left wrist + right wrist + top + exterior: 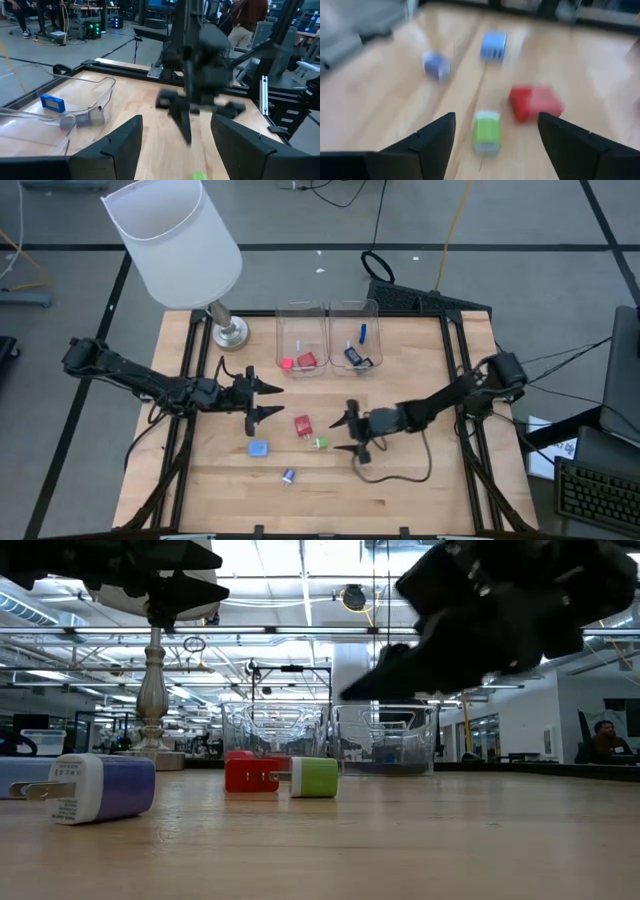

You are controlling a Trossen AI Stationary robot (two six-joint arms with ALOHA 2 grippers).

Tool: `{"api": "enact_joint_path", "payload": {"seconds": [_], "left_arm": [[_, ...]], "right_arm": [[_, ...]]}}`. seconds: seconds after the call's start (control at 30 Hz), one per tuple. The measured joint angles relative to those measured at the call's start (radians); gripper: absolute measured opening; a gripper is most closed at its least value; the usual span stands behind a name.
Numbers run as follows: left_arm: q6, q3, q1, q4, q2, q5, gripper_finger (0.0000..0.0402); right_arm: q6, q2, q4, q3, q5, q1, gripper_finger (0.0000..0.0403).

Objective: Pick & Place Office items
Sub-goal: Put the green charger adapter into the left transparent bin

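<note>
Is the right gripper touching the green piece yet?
Apart. The right wrist view shows the green piece lying on bare wood ahead of the open right gripper, clear of both fingers.

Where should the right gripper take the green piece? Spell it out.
Grip the green piece across its two long flat sides, coming from above. It lies flat with bare wood on both sides, the red piece set apart. The right gripper, fingers open, is still short of it.

Overhead and table-level views (plus wrist cameras) share the green piece (321,443).
</note>
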Motion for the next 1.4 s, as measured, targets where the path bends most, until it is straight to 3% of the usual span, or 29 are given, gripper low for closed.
{"api": "enact_joint_path", "payload": {"seconds": [0.13, 0.57, 0.8, 1.23, 1.4], "left_arm": [[0.000, 0.000, 0.004, -0.001, 0.000, 0.000, 0.0239], [-0.011, 0.000, 0.004, -0.002, 0.000, 0.001, 0.0239], [-0.010, 0.000, 0.004, -0.002, 0.000, 0.002, 0.0239], [-0.033, 0.000, 0.004, -0.004, 0.000, 0.002, 0.0239], [-0.036, 0.000, 0.004, 0.011, 0.000, 0.002, 0.0239]], "right_arm": [[-0.005, 0.082, -0.094, 0.078, -0.001, 0.001, 0.0272], [-0.005, 0.255, -0.060, 0.155, -0.002, -0.002, 0.0249], [-0.026, 0.243, -0.073, 0.158, -0.002, -0.016, 0.0226], [-0.026, 0.239, -0.080, 0.157, -0.005, -0.021, 0.0132], [-0.030, 0.239, -0.078, 0.157, -0.037, -0.023, 0.0127]]}}
